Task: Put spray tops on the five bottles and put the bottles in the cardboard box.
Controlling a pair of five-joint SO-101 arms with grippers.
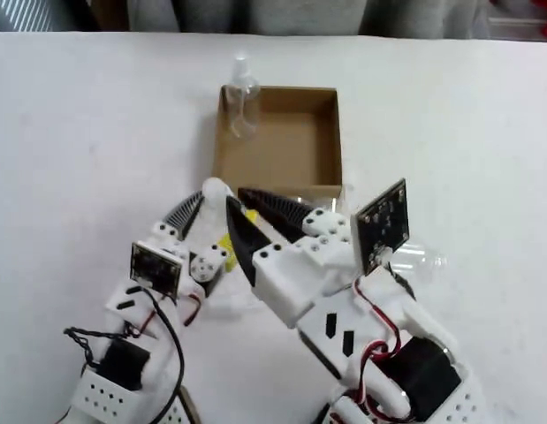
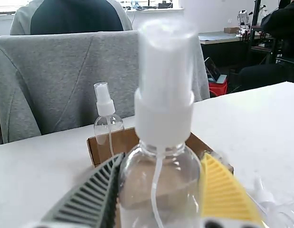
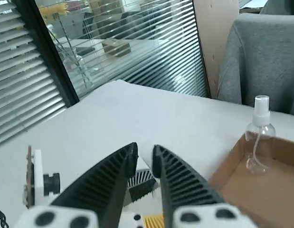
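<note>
left gripper (image 2: pixel 163 159) is clamped on the belly of a clear bottle (image 2: pixel 161 190), grey finger one side, yellow the other, bottle upright. spray top (image 2: pixel 165 109) sits on the neck and looks square; can't tell whether it's fully seated. right gripper (image 3: pixel 144 148) hangs just above and beside the held bottle, fingers with a narrow gap, nothing between them.

box (image 1: pixel 291 141) is just beyond both grippers. second bottle (image 1: pixel 242 97), top on, stands in the box's far corner on the left arm's side. loose bottle (image 1: pixel 414 259) lies on the table (image 1: pixel 96 132) by the right arm.

my read: capping on this one is still going on, next the right gripper moves in to work on the top, and after that comes the drop into the box. to do it well:
- get the right gripper clear of the top first, or it'll snag the nozzle
- keep the bottle vertical and lift enough to clear the near wall
- set it down on bare floor, apart from the standing bottle, which looks easy to tip
- release only once the base is flat on the cardboard
</note>
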